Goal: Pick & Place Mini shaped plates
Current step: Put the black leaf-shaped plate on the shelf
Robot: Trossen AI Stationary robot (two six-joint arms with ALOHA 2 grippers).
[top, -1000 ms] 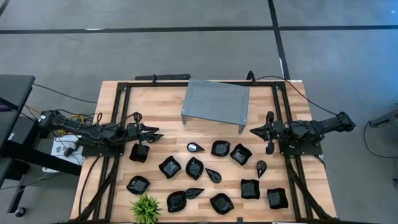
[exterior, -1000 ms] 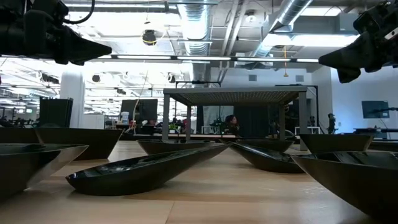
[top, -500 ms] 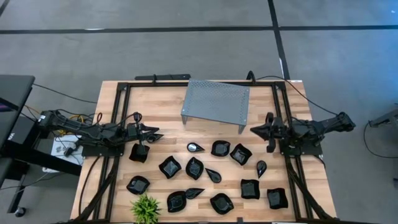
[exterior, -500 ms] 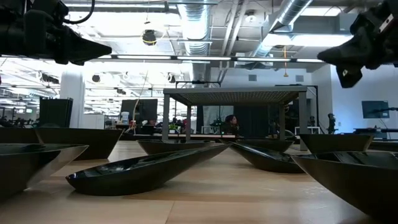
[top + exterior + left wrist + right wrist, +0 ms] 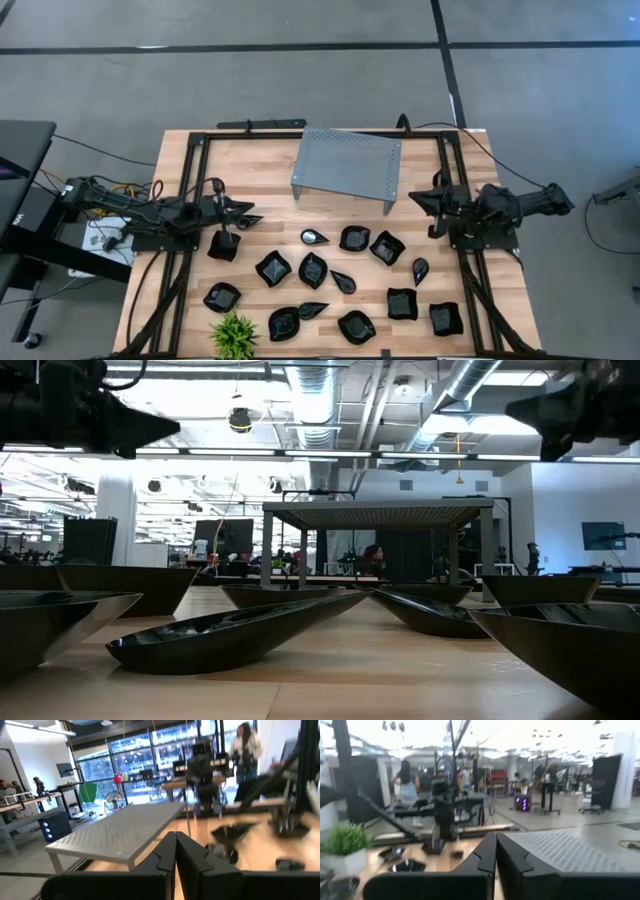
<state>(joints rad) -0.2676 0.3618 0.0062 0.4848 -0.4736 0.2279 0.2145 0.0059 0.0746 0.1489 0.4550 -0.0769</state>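
Note:
Several small glossy black plates of varied shapes lie flat on the near half of the wooden table. At table height they show as low dark bowls. My left gripper hovers shut over the table's left side, just beyond the leftmost plates; its own view shows the fingers together. My right gripper hovers shut over the right side, above and beyond the plates there, fingers also together. Both point toward the table's middle and hold nothing.
A grey perforated metal shelf stands on legs at the far middle of the table. A small green plant sits at the near edge, left of centre. A black frame runs along both sides. A person stands in the room beyond.
My right gripper has risen and drawn back a little toward the table's right edge, staying shut. My left gripper has lifted slightly. No plate has moved.

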